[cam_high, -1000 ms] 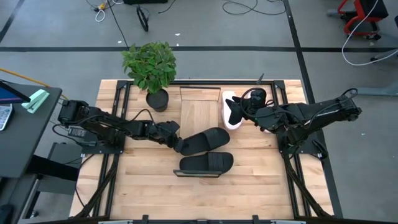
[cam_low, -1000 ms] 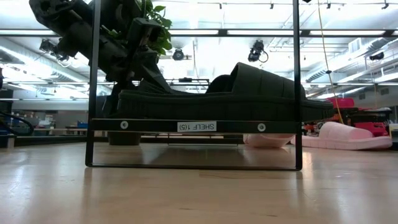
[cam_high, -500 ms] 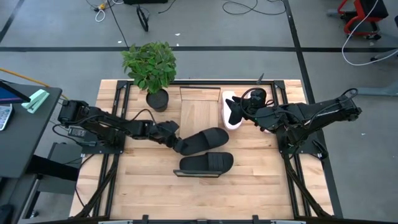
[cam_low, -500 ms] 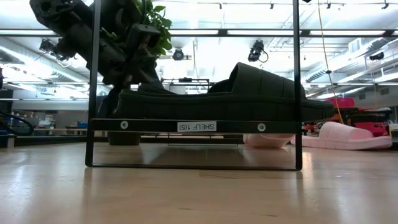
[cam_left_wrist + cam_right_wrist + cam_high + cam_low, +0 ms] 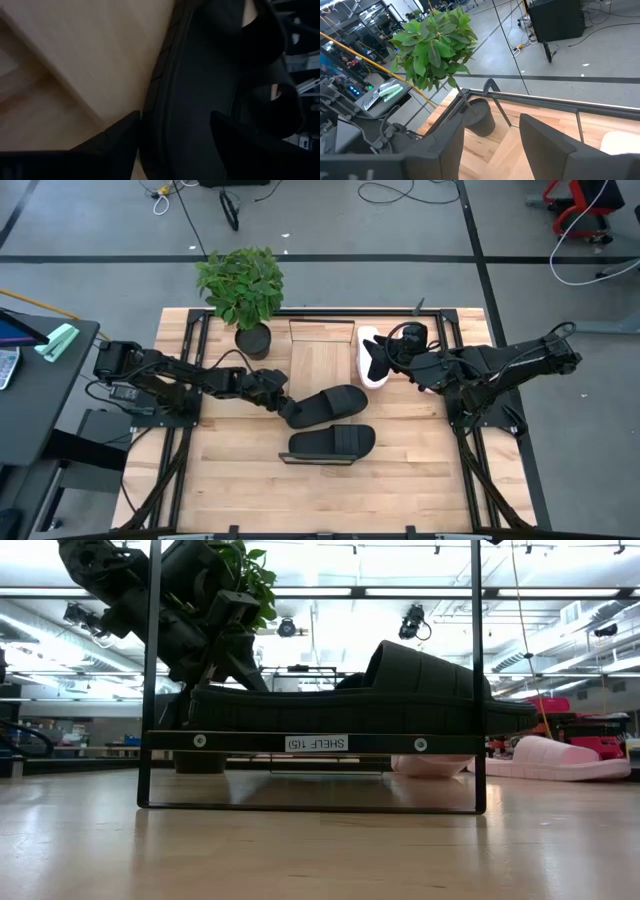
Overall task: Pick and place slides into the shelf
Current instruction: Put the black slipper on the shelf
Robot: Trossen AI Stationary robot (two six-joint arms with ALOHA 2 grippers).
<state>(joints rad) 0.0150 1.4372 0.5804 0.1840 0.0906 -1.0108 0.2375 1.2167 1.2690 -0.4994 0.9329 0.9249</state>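
On the light plank of the shelf (image 5: 322, 370), which runs across the middle of the bench (image 5: 220, 480), two black slides lie side by side: one (image 5: 333, 442) at the near end, the other (image 5: 326, 405) just beyond it, angled, its heel toward the left end effector (image 5: 283, 409). In the left wrist view that end effector's fingers (image 5: 120, 137) stand apart on either side of the slide's heel edge, not pressing it, so the slide rests on the shelf on its own. The low view shows the near slide (image 5: 350, 700) flat on the plank.

A pale pink slide (image 5: 372, 357) lies just beside the shelf's far end, under the right end effector (image 5: 385, 356), whose fingers are spread and empty in its wrist view. The low view shows two pink slides (image 5: 560, 760) on the bench beyond.

The slides look like thick foam: probably light, springy and a little grippy, with nothing fragile. The sole edge at the heel or the broad strap should give the firmest hold; a pinch on the strap may squash it. A potted plant (image 5: 242, 290) stands at the far left of the bench.
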